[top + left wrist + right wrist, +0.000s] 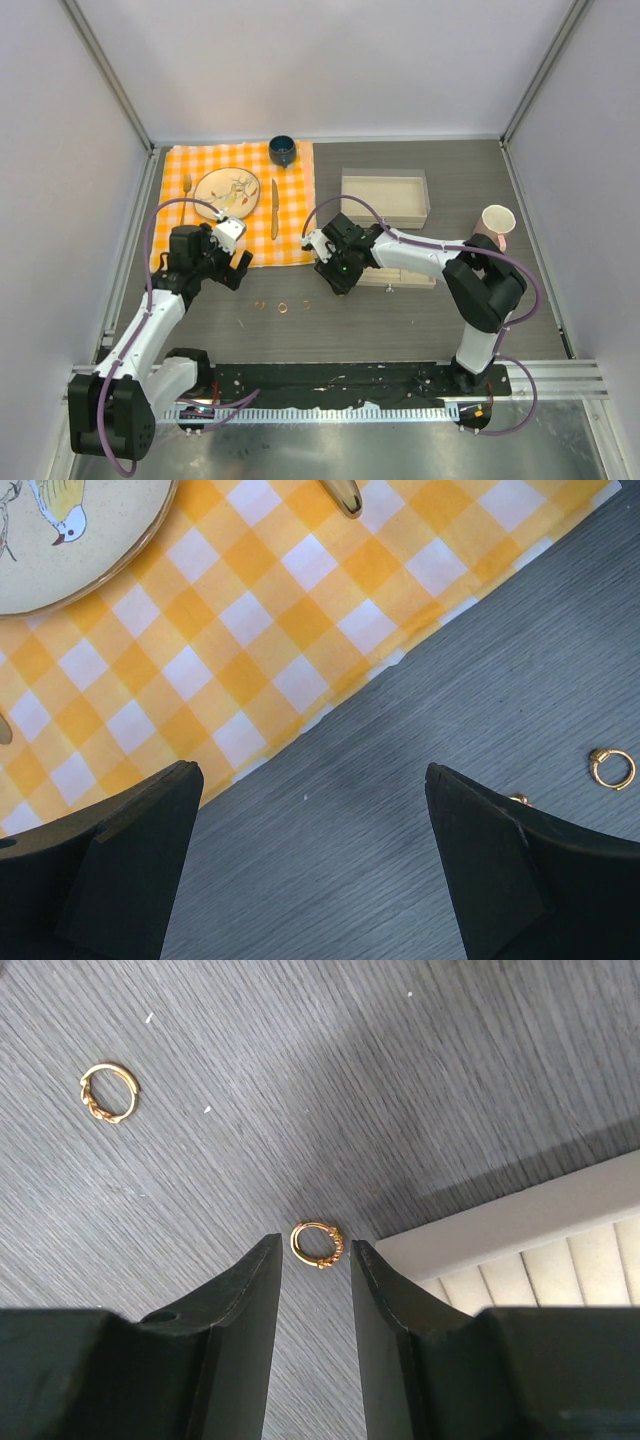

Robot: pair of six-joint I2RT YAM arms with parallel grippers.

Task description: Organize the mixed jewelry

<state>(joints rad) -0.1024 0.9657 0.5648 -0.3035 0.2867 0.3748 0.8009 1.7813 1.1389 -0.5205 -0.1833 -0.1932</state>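
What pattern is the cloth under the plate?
The cloth has orange-and-white checks, clearest in the left wrist view.

Left arm (150,325): white link shells, black joint housings, black base block. Left purple cable (152,240) loops out behind the left tool (238,268), which carries a white block at its rear. Its fingers (120,870) are matte black, thick and wedge-shaped.

Right arm (430,252): same white shells and black joints. Right purple cable (537,290) trails behind the right tool (333,283), which has a green light on its housing. Its fingers (240,1330) are black and flat-faced, one with a small round hole.
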